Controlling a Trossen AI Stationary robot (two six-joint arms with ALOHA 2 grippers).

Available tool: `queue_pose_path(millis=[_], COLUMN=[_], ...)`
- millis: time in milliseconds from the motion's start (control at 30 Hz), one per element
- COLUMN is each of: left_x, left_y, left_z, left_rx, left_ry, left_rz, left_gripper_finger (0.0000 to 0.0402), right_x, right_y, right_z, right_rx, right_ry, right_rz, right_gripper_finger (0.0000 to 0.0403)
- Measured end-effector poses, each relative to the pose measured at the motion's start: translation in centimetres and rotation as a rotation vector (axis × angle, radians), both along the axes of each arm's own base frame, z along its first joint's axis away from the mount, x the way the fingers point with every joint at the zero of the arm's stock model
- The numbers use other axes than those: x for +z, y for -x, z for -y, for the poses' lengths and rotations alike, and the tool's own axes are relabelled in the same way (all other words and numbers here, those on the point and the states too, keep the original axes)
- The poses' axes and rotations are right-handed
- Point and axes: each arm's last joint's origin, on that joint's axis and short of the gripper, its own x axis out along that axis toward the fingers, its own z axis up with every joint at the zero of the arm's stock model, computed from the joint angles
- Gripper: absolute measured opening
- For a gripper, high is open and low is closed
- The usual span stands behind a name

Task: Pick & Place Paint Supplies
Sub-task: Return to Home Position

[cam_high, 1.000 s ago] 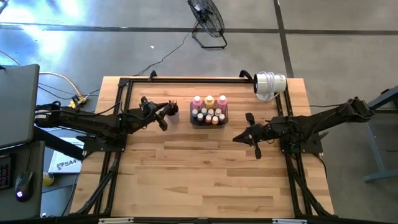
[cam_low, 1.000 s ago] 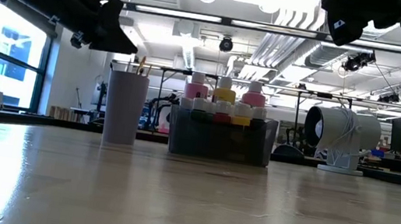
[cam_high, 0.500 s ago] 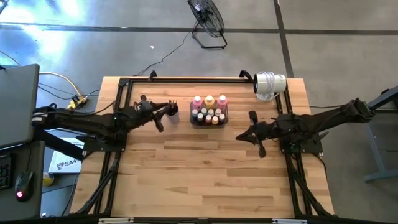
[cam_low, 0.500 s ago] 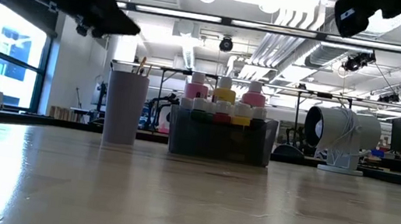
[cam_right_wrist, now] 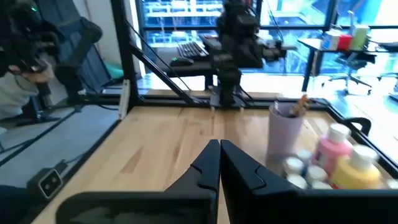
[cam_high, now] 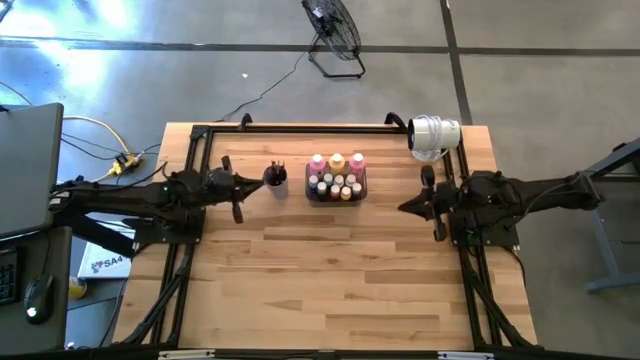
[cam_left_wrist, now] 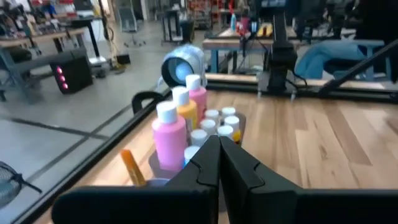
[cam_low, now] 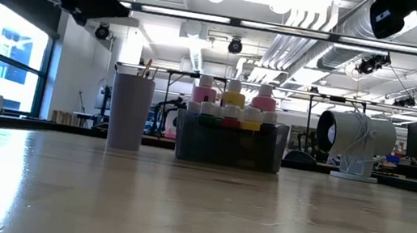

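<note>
Now both arms sit clear of the supplies: left gripper [cam_high: 243, 187] near the purple cup [cam_high: 276, 180], right gripper [cam_high: 408, 206] well apart from the grey tray [cam_low: 228, 148] on its far side, and the wrist views show each pair of fingers pressed together w/ nothing between. Paint bottles [cam_low: 233, 97] stand upright in the tray and the brushes [cam_low: 147, 68] stand in the cup, so placing looks done. For the home move, draw your left arm straight away from the cup, no sideways swing, slow; a clip could tip cup + brushes.
</note>
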Motion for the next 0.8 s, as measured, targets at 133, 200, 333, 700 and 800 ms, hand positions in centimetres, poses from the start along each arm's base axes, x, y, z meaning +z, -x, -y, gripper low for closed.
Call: queue_pose_path(millis=[133, 200, 333, 700, 800], left_x=[0.4, 0.4, 0.1, -0.3, -0.6], left_y=[1.6, 2.6, 3.9, 5.8, 6.3], left_z=[0.1, 0.1, 0.2, 0.3, 0.3], left_rx=[0.001, 0.001, 0.004, 0.004, 0.004], left_ry=[-0.008, 0.0, 0.025, -0.022, -0.016], left_rz=[0.024, 0.021, 0.017, -0.01, -0.018], left_gripper_finger=[0.0001, 0.0001, 0.0001, 0.0, 0.0], right_x=[-0.1, 0.0, 0.1, 0.4, 0.1], right_y=[1.1, 1.7, 2.7, 5.4, 6.4], right_z=[0.5, 0.7, 0.9, 1.0, 1.2], right_rx=[-0.031, -0.041, -0.054, -0.066, -0.088], right_ry=[0.0, -0.011, -0.018, -0.031, -0.028], right_rz=[-0.017, -0.003, 0.008, 0.073, 0.076], right_gripper_finger=[0.0003, 0.0003, 0.0003, 0.0003, 0.0003])
